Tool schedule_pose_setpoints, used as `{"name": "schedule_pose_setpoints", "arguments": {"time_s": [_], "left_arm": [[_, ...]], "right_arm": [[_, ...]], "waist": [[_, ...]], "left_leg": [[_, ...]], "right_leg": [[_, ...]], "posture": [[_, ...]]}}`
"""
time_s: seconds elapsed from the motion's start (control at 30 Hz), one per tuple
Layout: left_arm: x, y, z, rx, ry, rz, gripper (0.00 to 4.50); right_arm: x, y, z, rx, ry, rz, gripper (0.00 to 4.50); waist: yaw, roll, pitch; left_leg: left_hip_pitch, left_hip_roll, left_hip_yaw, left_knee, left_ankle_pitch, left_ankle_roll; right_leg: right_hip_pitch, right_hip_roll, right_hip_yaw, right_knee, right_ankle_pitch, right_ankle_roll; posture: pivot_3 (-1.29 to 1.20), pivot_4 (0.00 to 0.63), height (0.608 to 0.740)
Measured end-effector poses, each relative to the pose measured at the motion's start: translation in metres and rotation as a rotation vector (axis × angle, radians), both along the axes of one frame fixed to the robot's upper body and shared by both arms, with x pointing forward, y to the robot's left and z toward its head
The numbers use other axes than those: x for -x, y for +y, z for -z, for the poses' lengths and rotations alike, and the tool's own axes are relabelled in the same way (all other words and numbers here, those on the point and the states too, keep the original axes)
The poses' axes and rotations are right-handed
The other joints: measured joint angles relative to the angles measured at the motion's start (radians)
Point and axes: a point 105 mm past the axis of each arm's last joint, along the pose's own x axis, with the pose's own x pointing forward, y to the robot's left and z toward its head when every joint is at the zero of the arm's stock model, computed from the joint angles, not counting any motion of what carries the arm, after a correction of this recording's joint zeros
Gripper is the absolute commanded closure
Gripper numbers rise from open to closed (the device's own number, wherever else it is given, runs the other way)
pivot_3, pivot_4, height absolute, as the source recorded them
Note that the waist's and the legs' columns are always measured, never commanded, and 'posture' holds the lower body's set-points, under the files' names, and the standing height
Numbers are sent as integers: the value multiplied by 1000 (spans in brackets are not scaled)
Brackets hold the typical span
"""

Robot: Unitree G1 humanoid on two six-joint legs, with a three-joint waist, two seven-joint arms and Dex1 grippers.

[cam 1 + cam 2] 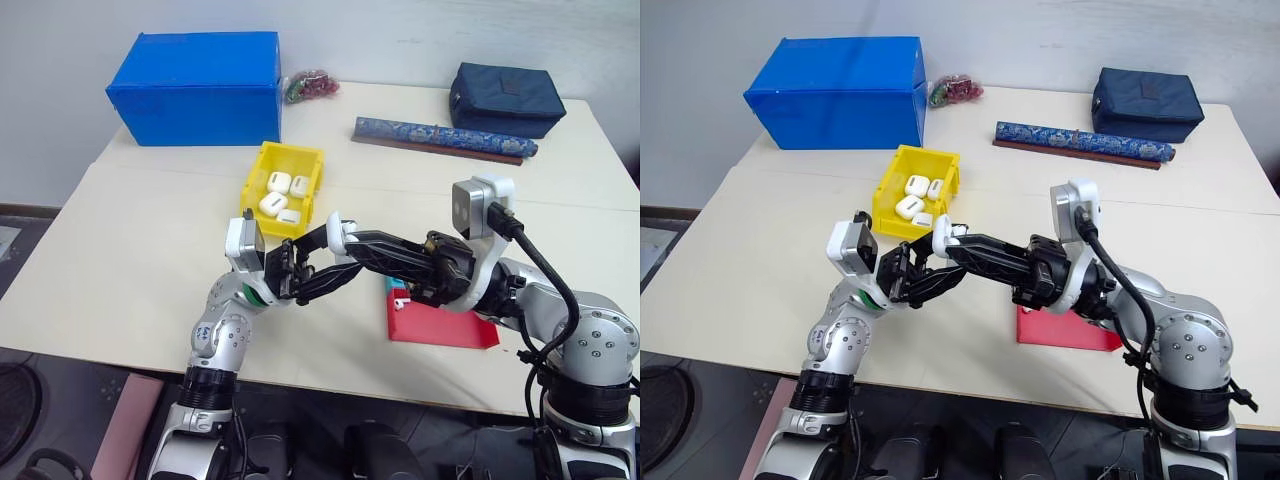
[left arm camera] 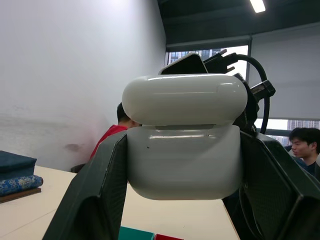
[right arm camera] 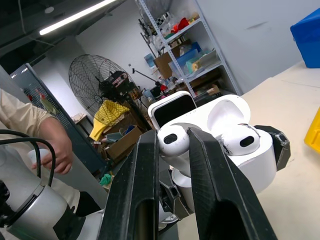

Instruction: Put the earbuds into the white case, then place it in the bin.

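From the head cameras, the left gripper [image 1: 292, 272] and right gripper [image 1: 335, 236] meet at six o'clock of the yellow bin [image 1: 256, 170], which already holds several white cases.

The left wrist view shows its fingers [image 2: 95, 190] clamped on the white case [image 2: 184, 162]; glossy and light, it could slip, so holding the flat sides suits.

The right wrist view has its fingers [image 3: 137, 185] pinching an earbud [image 3: 173, 141], another earbud [image 3: 241, 139] seated, lid open.
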Motion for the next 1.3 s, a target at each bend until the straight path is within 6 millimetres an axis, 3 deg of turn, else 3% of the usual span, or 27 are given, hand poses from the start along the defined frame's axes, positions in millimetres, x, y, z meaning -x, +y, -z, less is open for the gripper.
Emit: {"name": "schedule_pose_setpoints", "arguments": {"time_s": [0.27, 0.37, 0.57, 0.67, 0.8, 0.9, 1.03, 1.3], "left_arm": [[4, 0, -7, 21, -37, 6, 1698], [5, 1, -8, 21, -45, 9, 1698], [5, 9, -5, -28, -77, -14, 1698], [3, 9, 7, -154, -133, -47, 1698], [-9, 2, 31, -397, -192, -101, 1698], [-14, -4, 45, -561, -245, -121, 1698], [-16, -18, 51, -649, -263, -119, 1698], [-10, -27, 46, -685, -307, -116, 1698]], "right_arm": [[7, -8, 3, 13, 42, -33, 34], [17, -21, 6, 31, 88, -59, 34], [24, -65, 12, 117, 85, 77, 34], [18, -79, 22, 202, 17, 170, 615], [11, -85, 13, 253, -163, 232, 1944], [13, -79, 7, 305, -258, 217, 2940], [17, -51, 5, 405, -388, 124, 4383], [6, -13, 21, 539, -473, 71, 4449]], "waist": [[3, 0, 0], [4, 0, 0], [5, -1, 0], [2, -1, 0], [4, -1, 1], [3, -1, 1], [3, -1, 1], [2, -1, 1]], "left_leg": [[-1, 0, 0, 0, 0, 0], [-2, 0, 0, 0, -1, 1], [-1, 0, 0, 0, -1, 2], [0, 0, 2, 0, 0, 1], [0, 0, 2, 0, 0, 2], [0, 0, 2, -1, 0, 2], [0, 0, 1, -1, 1, 2], [0, 0, 1, -1, 1, 1]], "right_leg": [[0, 0, 0, -1, 0, 0], [1, 0, 0, -3, 0, 0], [2, 1, -1, -9, 0, 0], [2, 1, 2, -8, 0, 0], [2, 2, 3, -8, 0, 0], [2, 1, 3, -8, 0, 0], [0, 1, 2, -8, 0, 0], [0, 0, 2, -7, 0, 0]], "posture": [[0, 150, 740], [0, 150, 740], [0, 150, 740], [0, 150, 740], [0, 150, 740], [0, 150, 740], [0, 150, 740], [0, 150, 740]]}}
